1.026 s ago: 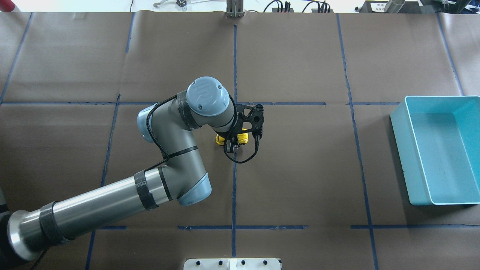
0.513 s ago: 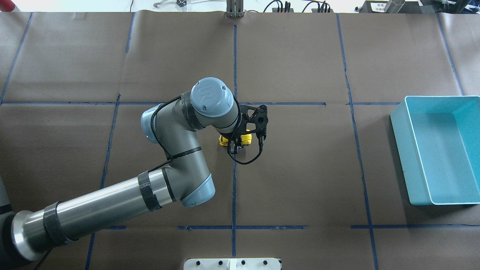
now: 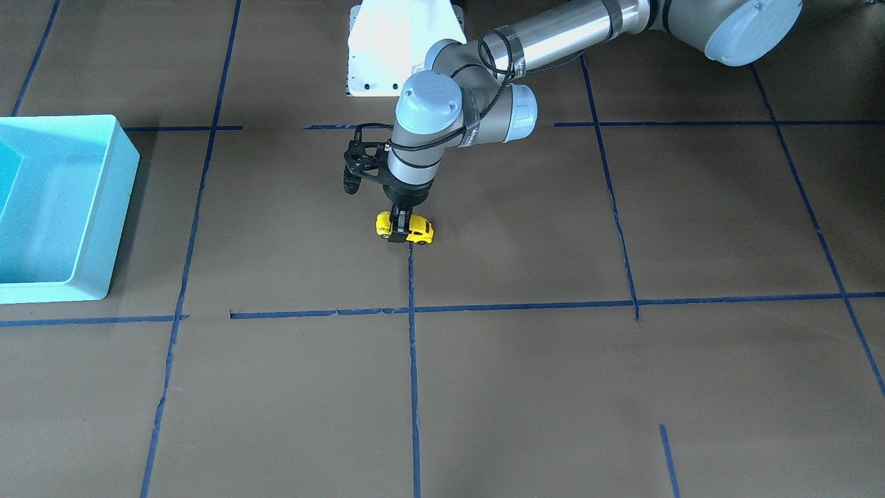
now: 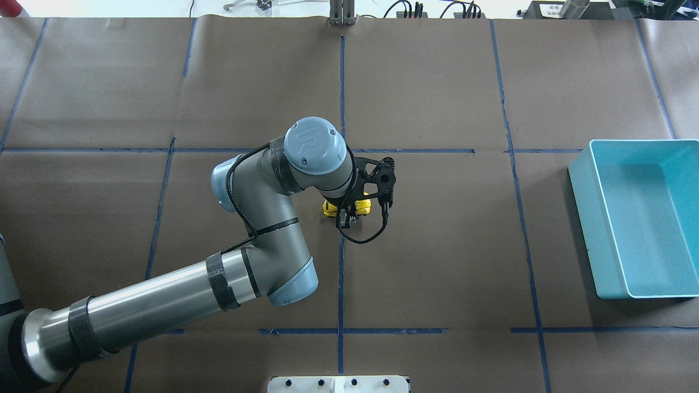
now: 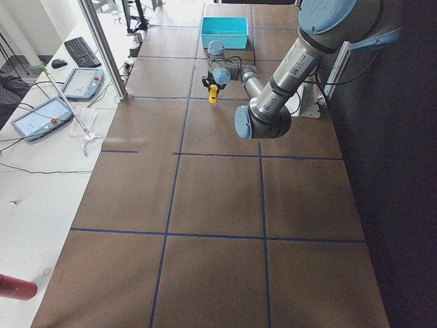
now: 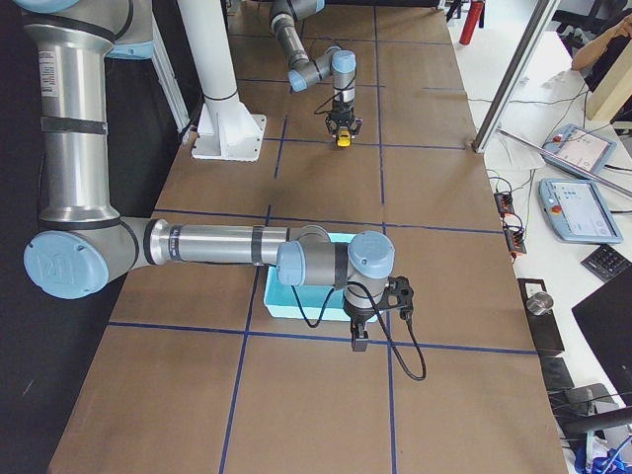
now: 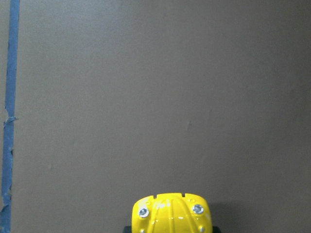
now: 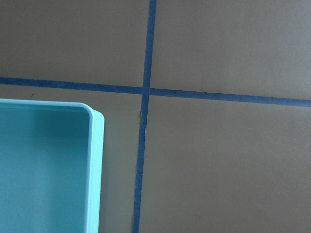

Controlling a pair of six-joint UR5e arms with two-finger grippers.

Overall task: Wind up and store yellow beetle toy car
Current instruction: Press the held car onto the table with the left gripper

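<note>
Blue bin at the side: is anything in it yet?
Empty: the overhead view shows only bare floor in the bin. The yellow toy car is outside it, in the left gripper.

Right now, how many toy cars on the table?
1. The yellow beetle toy car sits mid-table in the left gripper; none shows in the light blue bin, partly hidden.

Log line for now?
left gripper: shut on yellow beetle toy car, on table | light blue bin: no car | right gripper: by bin, state unclear

table (image 4: 437, 82): brown paper | blue tape grid (image 4: 341, 273) | side bench (image 5: 34, 195): white
</note>
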